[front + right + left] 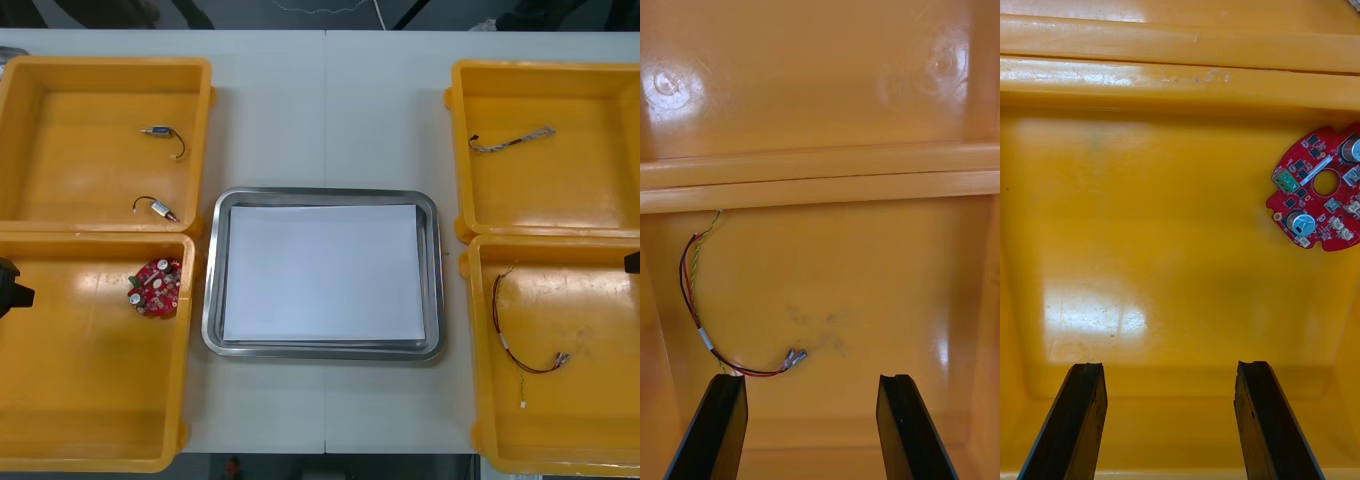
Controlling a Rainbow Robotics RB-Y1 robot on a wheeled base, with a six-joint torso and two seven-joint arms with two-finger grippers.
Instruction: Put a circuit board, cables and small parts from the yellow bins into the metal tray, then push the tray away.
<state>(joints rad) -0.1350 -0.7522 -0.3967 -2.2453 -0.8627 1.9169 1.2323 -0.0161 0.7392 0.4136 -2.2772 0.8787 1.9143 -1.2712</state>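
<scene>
**Operator:** Item one, the board?

**Spotter:** Round red circuit board point(1319, 187), one piece. It lies flat on the floor of the near-left yellow bin point(186, 350), towards the wall that faces the metal tray point(213, 300). It is probably light and stiff, and fragile where the components stand proud. Take it across the bare rim, not over the parts.

**Operator:** And against my left gripper?

**Spotter:** Your left gripper point(1170, 367) hangs over the same bin with its fingers point(1075, 420) spread wide and holding nothing. The board lies ahead of the tips and out past the tray-side finger, not between them. You'd need to shift towards the tray before going down.

**Operator:** Item two?

**Spotter:** Red and yellow cable point(696, 300), one, looped on the floor of the near-right yellow bin point(478, 350). It looks soft and light, so it will likely droop and trail. Pinch it at the white sleeve, where the strands are bundled.

**Operator:** Right gripper?

**Spotter:** Your right gripper point(811, 379) is also spread wide and empty. The cable's metal ends lie just ahead of the gap. The loop runs on ahead of the tray-side finger.

**Operator:** Remaining stock?

**Spotter:** Twisted blue and white cable point(510, 140) in the far-right bin. Two small metal parts point(160, 131) in the far-left bin.
</scene>
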